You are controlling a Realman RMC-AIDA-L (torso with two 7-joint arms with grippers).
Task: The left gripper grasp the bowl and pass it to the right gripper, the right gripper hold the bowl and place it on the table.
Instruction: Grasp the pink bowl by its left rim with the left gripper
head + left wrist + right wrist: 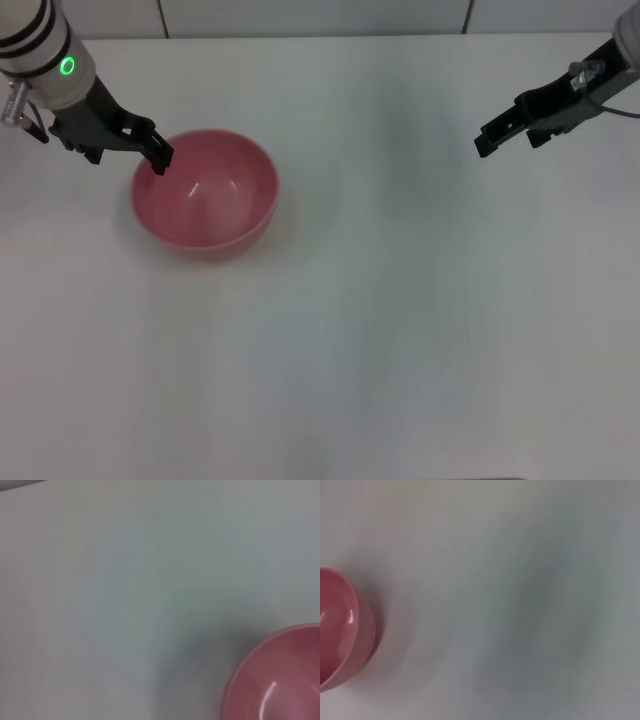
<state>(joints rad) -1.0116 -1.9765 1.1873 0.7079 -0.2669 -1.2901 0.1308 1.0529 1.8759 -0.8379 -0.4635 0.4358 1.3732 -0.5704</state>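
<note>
From the head camera there are two grippers, one bowl and one table. Farthest left, the left gripper (pixel 158 158) reaches in from the upper left corner on its thick white arm with a green ring light. Its black fingertips sit right at the left rim of the bowl (pixel 205 194); whether they straddle the rim or only hover over it cannot be told, but they are wide open.

The single pink bowl stands upright on the white table (pixel 400 330), left of centre, its glossy inside facing up. The left wrist camera shows part of that bowl (pixel 280 680), and the right wrist camera shows its side (pixel 342 635).

Far right, the right gripper (pixel 486 141) hangs above the table, well apart from the bowl, holding nothing; its fingers are open, but exactly how wide cannot be told.
</note>
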